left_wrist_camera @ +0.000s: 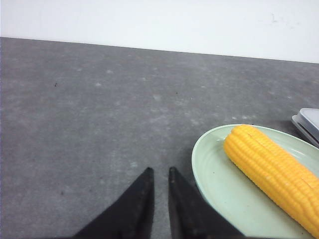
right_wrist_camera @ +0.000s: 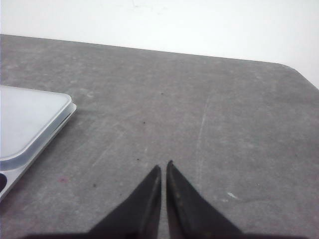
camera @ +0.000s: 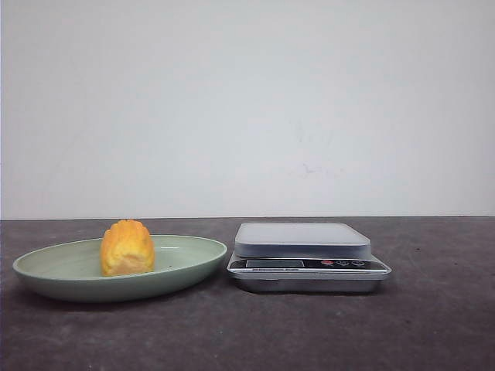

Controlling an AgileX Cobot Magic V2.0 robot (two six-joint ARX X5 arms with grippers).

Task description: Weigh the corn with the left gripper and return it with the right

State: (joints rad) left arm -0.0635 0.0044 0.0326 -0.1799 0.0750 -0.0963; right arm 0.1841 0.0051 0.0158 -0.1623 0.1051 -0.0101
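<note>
The corn (camera: 127,247), a yellow-orange cob with rows of kernels, lies in a pale green plate (camera: 46,274) on the left of the dark table, one end facing the front camera. In the left wrist view the corn (left_wrist_camera: 271,172) shows lengthwise on the plate (left_wrist_camera: 214,169). My left gripper (left_wrist_camera: 160,169) is empty over bare table just beside the plate's rim, its jaws close together with a narrow gap. My right gripper (right_wrist_camera: 163,165) is shut and empty over bare table to the right of the scale. Neither gripper shows in the front view.
A silver digital kitchen scale (camera: 302,239) with a pale grey platform stands right of the plate, almost touching it; its platform is empty. It also shows in the right wrist view (right_wrist_camera: 25,124), and a corner shows in the left wrist view (left_wrist_camera: 309,122). A white wall stands behind the table.
</note>
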